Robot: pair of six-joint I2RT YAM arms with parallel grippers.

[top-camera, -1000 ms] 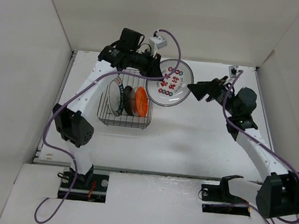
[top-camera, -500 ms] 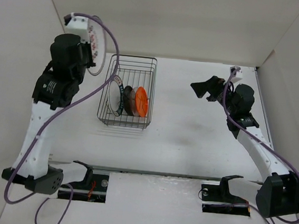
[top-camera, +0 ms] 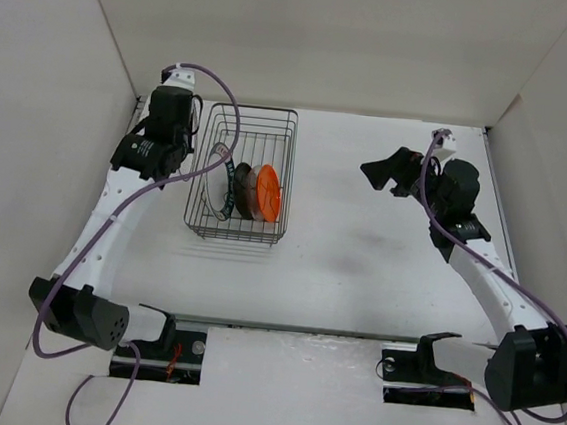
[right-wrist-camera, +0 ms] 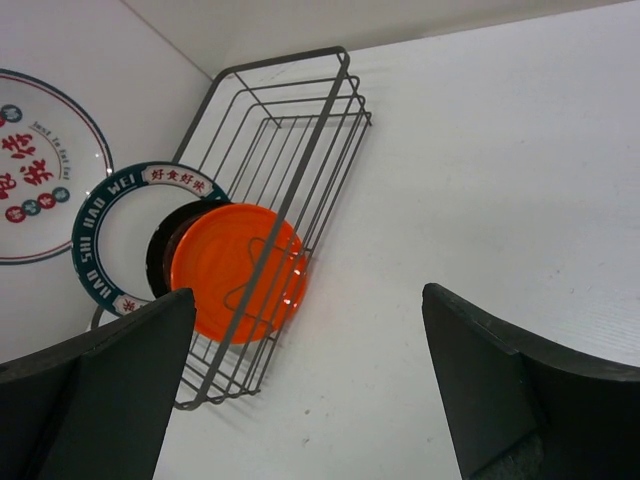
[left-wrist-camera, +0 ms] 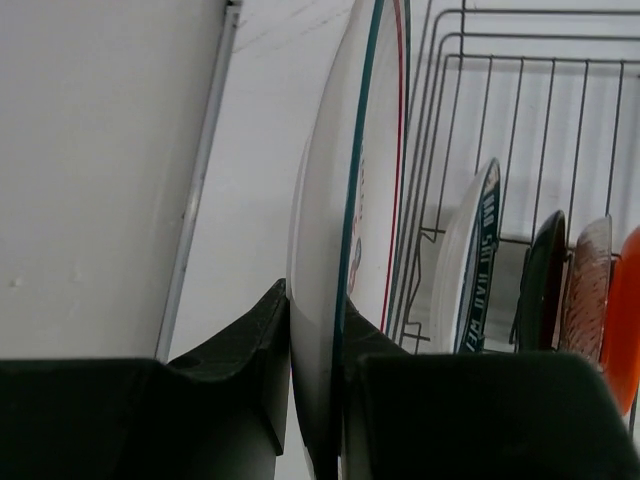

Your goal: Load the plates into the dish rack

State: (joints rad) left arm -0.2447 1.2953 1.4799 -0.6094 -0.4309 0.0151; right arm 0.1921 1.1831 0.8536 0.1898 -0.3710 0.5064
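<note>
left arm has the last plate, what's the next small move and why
Probably shift the left claw sideways toward the dish rack, lifting the character plate over the rack's left wall. The plate is clamped upright and edge-on and appears to sit just outside that wall. The free space inside lies beside the teal-lettered plate, so a short sideways carry should line it up for lowering.

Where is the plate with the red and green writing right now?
In the left wrist view, that teal-rimmed plate stands on edge, pinched in the left gripper, just left of the dish rack, nearest the teal-lettered plate inside it.
</note>
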